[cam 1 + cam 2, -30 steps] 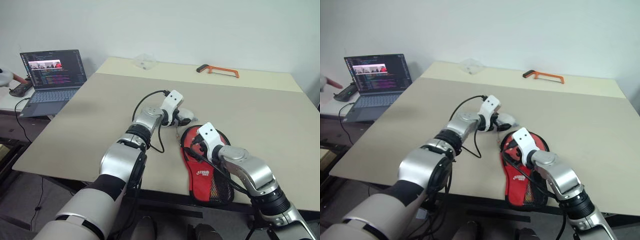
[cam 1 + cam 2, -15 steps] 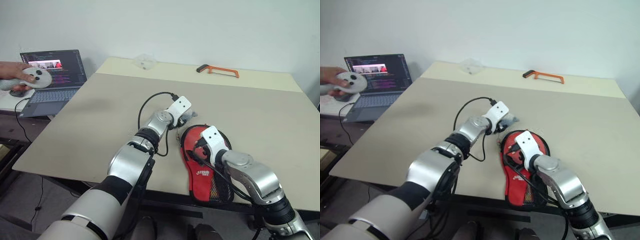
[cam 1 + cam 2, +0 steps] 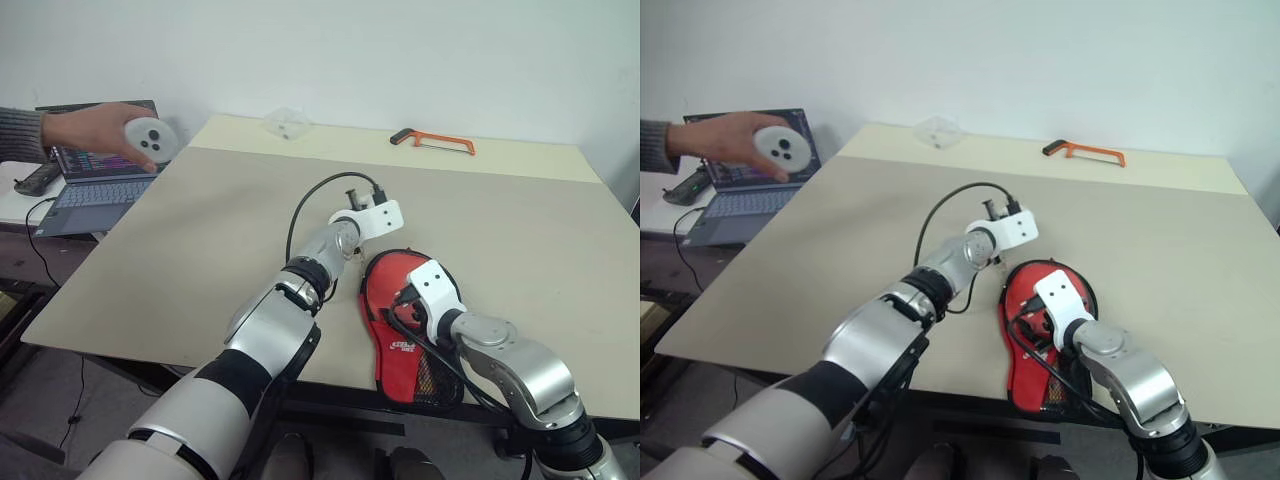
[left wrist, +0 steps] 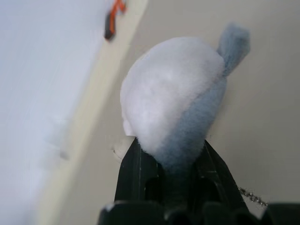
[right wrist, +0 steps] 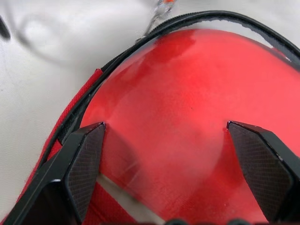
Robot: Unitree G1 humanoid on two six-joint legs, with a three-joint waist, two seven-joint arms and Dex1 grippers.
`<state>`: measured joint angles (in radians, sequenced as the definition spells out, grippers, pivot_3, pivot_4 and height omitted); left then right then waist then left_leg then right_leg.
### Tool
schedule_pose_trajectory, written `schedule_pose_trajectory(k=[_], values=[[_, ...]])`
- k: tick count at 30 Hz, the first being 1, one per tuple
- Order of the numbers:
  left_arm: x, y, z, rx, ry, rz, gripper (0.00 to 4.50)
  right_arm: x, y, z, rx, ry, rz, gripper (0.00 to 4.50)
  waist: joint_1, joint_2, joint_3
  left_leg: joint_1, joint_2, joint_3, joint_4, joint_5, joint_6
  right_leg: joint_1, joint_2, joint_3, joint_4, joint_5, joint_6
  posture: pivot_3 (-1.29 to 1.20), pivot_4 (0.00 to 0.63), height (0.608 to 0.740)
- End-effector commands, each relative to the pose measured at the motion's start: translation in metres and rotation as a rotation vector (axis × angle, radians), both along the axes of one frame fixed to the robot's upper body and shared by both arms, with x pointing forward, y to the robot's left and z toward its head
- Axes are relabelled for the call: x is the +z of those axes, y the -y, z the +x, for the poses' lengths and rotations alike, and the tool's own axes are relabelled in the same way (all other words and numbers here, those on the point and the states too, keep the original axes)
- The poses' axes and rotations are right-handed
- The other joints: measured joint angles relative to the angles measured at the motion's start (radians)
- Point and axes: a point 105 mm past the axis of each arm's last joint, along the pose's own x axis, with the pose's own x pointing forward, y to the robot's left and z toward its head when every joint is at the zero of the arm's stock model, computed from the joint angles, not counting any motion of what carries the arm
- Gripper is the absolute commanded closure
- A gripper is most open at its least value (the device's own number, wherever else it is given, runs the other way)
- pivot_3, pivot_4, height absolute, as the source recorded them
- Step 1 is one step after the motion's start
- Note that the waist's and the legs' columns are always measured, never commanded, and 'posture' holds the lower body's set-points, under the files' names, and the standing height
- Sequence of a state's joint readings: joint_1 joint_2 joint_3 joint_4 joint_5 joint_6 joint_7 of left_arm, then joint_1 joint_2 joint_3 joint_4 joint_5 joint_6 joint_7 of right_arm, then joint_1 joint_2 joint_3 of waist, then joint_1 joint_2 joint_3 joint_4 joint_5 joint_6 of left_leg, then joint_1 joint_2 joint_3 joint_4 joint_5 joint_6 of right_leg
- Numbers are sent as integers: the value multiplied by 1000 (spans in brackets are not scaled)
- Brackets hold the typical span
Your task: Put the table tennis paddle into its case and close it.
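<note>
The case [image 3: 405,335] lies flat near the table's front edge, its red panel and black mesh pocket towards me. Through its clear window [image 5: 187,108] shows the red face of the table tennis paddle [image 5: 178,140]; the handle is hidden. My right gripper [image 5: 164,126] hovers open over the window, one finger [image 5: 84,154] on each side and nothing between them. Just beyond the case's round end, my left gripper [image 4: 171,145] is shut on the small grey fluffy ball [image 4: 173,93], whose chain [image 4: 251,197] trails down beside it.
An orange-framed hacksaw [image 3: 432,141] and a crumpled clear plastic piece [image 3: 285,122] lie at the table's far edge. Off the table's left side stands a laptop [image 3: 95,180], and above it a person's hand holds a round white controller [image 3: 150,135].
My left gripper has shut on the fluffy ball, rolled over and shifted right and slightly up. The right gripper has drawn back a little over the case. A person's hand with a controller came in at left.
</note>
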<state>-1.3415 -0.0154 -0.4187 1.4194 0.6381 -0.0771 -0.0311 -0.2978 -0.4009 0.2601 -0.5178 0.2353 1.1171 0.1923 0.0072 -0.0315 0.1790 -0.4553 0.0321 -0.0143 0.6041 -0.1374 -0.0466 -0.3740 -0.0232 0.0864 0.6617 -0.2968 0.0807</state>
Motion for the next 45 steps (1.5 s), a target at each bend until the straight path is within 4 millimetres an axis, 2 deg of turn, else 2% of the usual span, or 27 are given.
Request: schedule_pose_trajectory(k=[1, 9, 14, 23, 33, 35, 37, 43, 45], values=[[36, 24, -4, -97, 223, 109, 4276, -47, 10, -22, -35, -210, -104, 0, 0, 0, 0, 0, 0, 0, 0, -1, -1, 0, 0, 0, 0, 0, 0, 0, 150, 740], [47, 41, -14, -194, 449, 213, 4284, -48, 2, -36, -9, -231, -105, 0, -3, 0, 0, -2, 0, 1, -3, 1, 1, -2, 0, 1, 0, 0, 0, 0, 150, 740], [47, 46, -17, -227, 501, 267, 4284, -49, -1, -40, 4, -238, -99, 0, -4, 0, 0, -6, 0, 1, -3, 1, 1, -5, 0, 1, 1, 0, 0, 0, 150, 740], [50, 68, -32, -355, 637, 353, 4284, -50, -3, -44, 13, -246, -97, 0, -4, 0, 0, -7, 0, 1, -3, 1, 1, -7, 0, 1, 1, 0, 0, 0, 150, 740], [44, 85, -47, -490, 768, 499, 4284, -50, -4, -45, 20, -251, -98, 0, -4, 0, 0, -8, 0, 1, -2, 1, 1, -7, 0, 1, 1, 0, 1, 0, 150, 740], [45, 86, -47, -486, 767, 493, 4284, -50, -4, -46, 22, -251, -98, 0, -4, 0, 0, -8, 0, 1, -2, 1, 1, -7, 0, 1, 1, 0, 1, 0, 150, 740], [44, 79, -39, -402, 677, 430, 4284, -50, -4, -47, 28, -253, -100, 0, -4, 0, 0, -8, 0, 1, -2, 1, 1, -7, 0, 1, 1, 0, 1, 0, 150, 740], [27, 60, -24, -268, 480, 367, 4284, -50, -4, -44, 38, -250, -100, 0, -5, 0, 0, -9, 0, 1, -2, 1, 1, -7, 0, 1, 1, 0, 0, 0, 150, 740], [14, 52, -22, -252, 414, 384, 4284, -49, -5, -40, 49, -242, -96, 0, -7, 0, 0, -9, 0, 0, -2, 1, 1, -7, 0, 1, 1, 0, 0, 0, 150, 740]])
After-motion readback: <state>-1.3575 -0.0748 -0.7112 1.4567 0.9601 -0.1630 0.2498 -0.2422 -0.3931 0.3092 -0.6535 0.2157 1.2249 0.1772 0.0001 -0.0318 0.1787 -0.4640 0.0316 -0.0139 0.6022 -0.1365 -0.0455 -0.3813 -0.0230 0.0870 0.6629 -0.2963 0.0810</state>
